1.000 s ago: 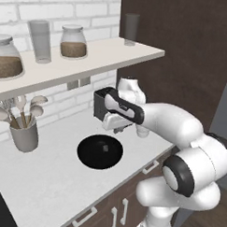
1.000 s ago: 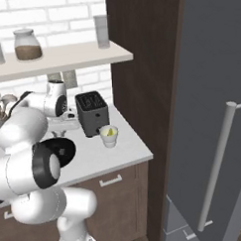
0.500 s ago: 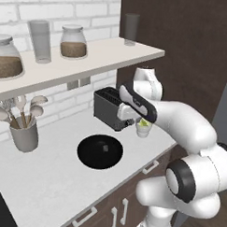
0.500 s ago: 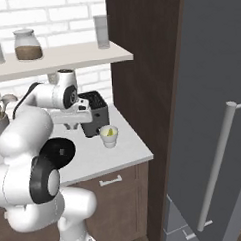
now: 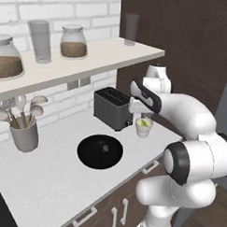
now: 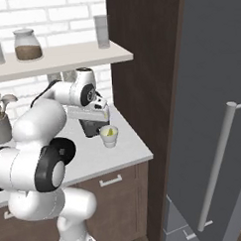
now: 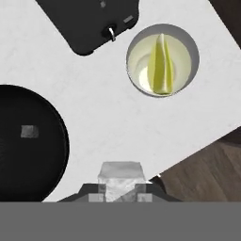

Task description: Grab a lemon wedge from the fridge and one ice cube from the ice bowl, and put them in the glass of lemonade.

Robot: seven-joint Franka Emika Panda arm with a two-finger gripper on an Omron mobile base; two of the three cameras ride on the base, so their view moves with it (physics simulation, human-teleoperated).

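I see the gripper clamped on a pale ice cube, held above the white counter between the ice bowl and the glass of lemonade. A second ago the hand hung nearer the bowl, by the toaster's left side; now the arm has swung rightward and the gripper sits beside the toaster just above the glass. The lemon wedge already stands in the pale liquid inside the glass. One small cube remains in the bowl. The fridge stands open at the right of the right base view, unchanged.
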